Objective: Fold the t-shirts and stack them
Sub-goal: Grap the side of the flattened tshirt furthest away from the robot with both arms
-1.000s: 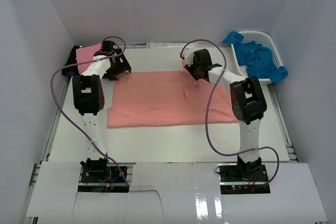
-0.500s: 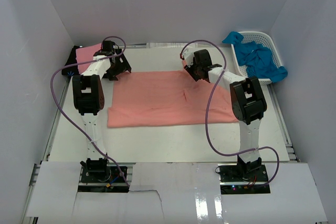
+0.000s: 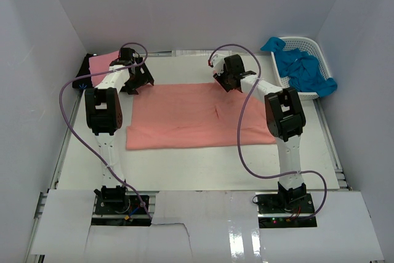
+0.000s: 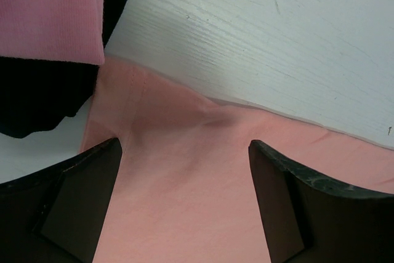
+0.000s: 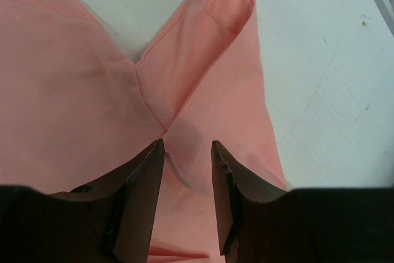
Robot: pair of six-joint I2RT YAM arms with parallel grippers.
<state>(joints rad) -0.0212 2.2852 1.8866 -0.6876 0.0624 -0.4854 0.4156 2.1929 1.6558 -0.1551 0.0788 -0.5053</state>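
Note:
The large salmon t-shirt [image 3: 191,115] lies spread flat across the middle of the table. My left gripper [image 3: 139,79] hovers at its far left corner, open wide, with salmon cloth [image 4: 184,177] under the gap and nothing pinched between the fingers [image 4: 80,201]. My right gripper [image 3: 223,80] is at the shirt's far edge, its jaws partly open and straddling a raised fold [image 5: 184,133] beside a turned-over sleeve [image 5: 215,23]. A folded pink t-shirt [image 3: 101,63] rests on a black t-shirt [image 3: 82,80] at the far left. Blue t-shirts [image 3: 305,71] fill the basket.
The white lattice basket [image 3: 314,46] stands at the back right corner, blue cloth hanging over its rim. White walls close in the table on three sides. Purple cables loop from both arms over the table. In the left wrist view the pink shirt [image 4: 49,10] and black shirt [image 4: 37,100] lie just beyond the salmon corner.
My right arm has swung: its elbow moved left and back, and its gripper edged toward the far edge of the salmon shirt. The left arm has not moved.

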